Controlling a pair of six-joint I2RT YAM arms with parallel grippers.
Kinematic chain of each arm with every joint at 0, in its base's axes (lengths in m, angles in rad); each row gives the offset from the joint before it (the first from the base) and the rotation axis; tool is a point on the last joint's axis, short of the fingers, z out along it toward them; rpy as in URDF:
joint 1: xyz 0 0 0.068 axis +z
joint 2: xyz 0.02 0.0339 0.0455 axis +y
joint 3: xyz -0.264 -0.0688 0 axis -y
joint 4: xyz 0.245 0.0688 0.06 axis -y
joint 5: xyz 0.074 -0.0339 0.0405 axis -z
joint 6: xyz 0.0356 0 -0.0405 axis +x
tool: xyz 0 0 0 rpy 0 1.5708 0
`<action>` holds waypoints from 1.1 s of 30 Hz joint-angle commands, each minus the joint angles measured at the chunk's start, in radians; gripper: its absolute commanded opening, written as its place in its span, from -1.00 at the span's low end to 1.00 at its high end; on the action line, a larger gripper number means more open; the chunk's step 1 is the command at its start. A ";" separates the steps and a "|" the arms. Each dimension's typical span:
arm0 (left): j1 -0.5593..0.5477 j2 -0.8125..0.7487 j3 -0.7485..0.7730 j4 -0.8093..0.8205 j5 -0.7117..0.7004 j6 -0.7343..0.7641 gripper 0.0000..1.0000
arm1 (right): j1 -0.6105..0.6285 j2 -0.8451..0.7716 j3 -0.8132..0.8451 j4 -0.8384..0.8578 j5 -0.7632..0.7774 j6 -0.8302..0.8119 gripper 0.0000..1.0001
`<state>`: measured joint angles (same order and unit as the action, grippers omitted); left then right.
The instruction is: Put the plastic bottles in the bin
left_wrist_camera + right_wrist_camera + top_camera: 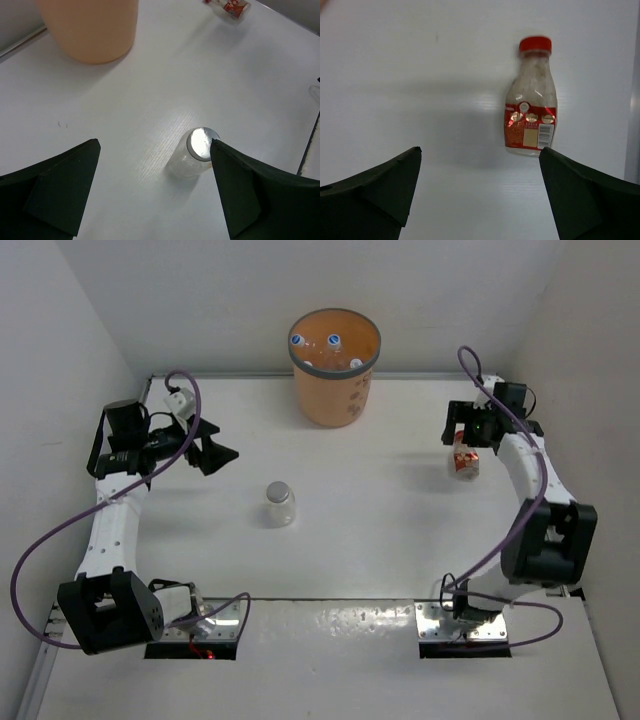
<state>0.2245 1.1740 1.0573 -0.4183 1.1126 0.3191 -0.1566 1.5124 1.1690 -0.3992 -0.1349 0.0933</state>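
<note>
The orange bin (pixel 335 380) stands at the back of the table with three bottles' caps (pixel 333 341) showing inside. A clear plastic bottle with a grey cap (pixel 279 504) stands upright left of the middle. My left gripper (pixel 225 443) hovers open to its left; in the left wrist view the bottle (pixel 195 156) sits just beside the right finger (pixel 245 195), and the gripper (pixel 155 145) holds nothing. A red-capped bottle with a red label (pixel 530 105) lies on the table, cap pointing away, ahead of my open right gripper (pixel 480 150). From above, that bottle (pixel 465 460) lies right below the gripper (pixel 458 432).
White walls close in the table on the left, right and back. The bin (pixel 90 30) fills the top left of the left wrist view. Purple cables (pixel 30 570) loop off both arms. Metal mounting plates (pixel 440 620) sit at the near edge.
</note>
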 commanded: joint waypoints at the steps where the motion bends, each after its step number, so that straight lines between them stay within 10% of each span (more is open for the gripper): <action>1: 0.004 -0.010 0.001 0.013 0.003 0.032 0.98 | -0.024 0.095 0.063 -0.030 0.040 -0.046 1.00; 20: -0.005 -0.019 -0.028 0.013 -0.051 0.012 0.98 | -0.072 0.503 0.218 0.010 0.063 -0.253 0.89; 27: -0.005 -0.039 -0.055 0.013 -0.051 0.003 0.98 | -0.077 0.496 0.282 -0.048 0.020 -0.279 -0.13; 33: -0.005 -0.039 -0.065 0.035 -0.042 -0.008 0.98 | 0.018 0.355 0.531 -0.116 -0.208 -0.055 -0.54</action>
<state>0.2234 1.1667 0.9916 -0.4206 1.0481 0.3222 -0.2100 2.0174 1.5314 -0.5301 -0.1875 -0.0963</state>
